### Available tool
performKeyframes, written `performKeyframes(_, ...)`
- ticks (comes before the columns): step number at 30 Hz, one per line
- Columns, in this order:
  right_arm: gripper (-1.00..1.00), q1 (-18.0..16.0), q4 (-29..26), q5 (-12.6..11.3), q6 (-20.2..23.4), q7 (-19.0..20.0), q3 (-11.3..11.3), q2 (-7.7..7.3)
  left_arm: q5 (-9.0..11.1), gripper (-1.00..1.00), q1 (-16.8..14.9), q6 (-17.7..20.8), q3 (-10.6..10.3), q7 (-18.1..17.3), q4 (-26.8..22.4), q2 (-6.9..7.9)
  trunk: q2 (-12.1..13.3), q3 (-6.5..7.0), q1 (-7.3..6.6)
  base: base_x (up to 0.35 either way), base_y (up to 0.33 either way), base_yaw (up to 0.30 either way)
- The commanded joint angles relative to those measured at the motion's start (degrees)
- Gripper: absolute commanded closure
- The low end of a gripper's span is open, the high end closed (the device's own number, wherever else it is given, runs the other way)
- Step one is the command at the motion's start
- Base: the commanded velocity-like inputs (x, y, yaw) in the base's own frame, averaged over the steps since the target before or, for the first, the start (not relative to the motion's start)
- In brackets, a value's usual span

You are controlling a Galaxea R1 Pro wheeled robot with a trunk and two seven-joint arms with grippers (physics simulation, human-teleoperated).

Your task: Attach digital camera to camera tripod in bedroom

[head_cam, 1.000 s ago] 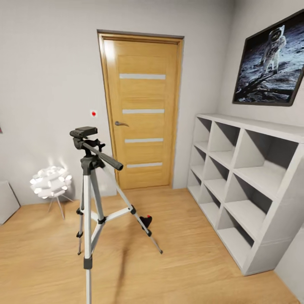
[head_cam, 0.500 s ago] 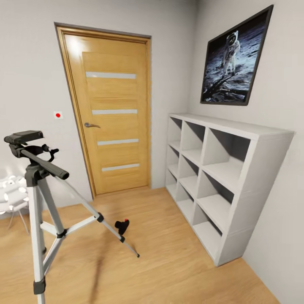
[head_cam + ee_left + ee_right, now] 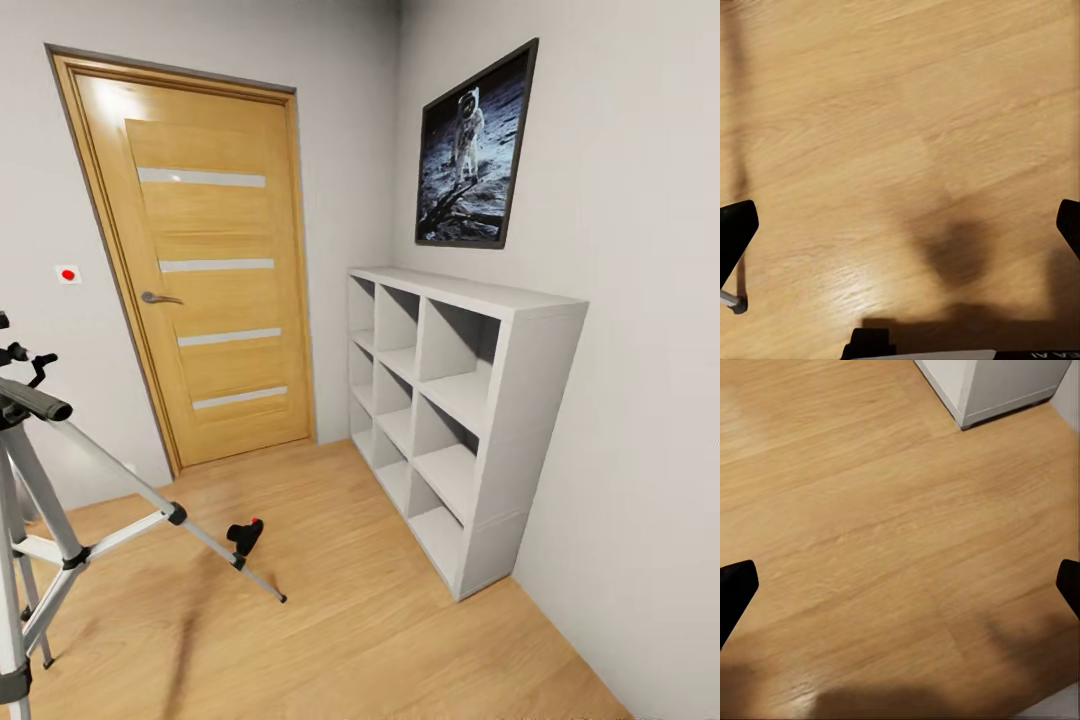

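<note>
Both wrist views look down on the wood plank floor point(image 3: 885, 547): the left gripper point(image 3: 900, 225) and the right gripper point(image 3: 900, 585) each hold their dark fingertips wide apart, with nothing between them. In the head view, the camera tripod point(image 3: 45, 520) stands nearest, at the left edge. The digital camera point(image 3: 244, 536) lies on the floor just beside one tripod leg. Farther back are the white cube shelves point(image 3: 455, 400), the oak door point(image 3: 205, 280) and an astronaut picture point(image 3: 472, 155).
</note>
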Motion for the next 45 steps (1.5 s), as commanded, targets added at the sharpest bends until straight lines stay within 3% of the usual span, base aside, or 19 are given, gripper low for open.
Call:
performKeyframes(1,-1.0,-0.02,0.06,0.04,-0.16,-0.02,0.0,0.01,0.05,-1.0,0.02,-0.09,0.02,0.02,-0.07,0.0,-0.03,-0.05,0.0,-0.017,-0.039,-0.036)
performKeyframes(24,-1.0,-0.02,0.56,0.05,-0.18,-0.1,0.22,-0.8,0.05,-1.0,0.02,-0.2,0.31,0.02,-0.09,-0.05,-0.03,-0.05,0.0,-0.001,-0.003,0.0)
performKeyframes(45,-1.0,-0.02,0.56,0.04,-0.17,-0.1,0.16,-0.78,0.05,-1.0,0.02,-0.19,0.31,0.02,-0.09,-0.07,-0.03,-0.05,0.0,0.0,0.0,0.2)
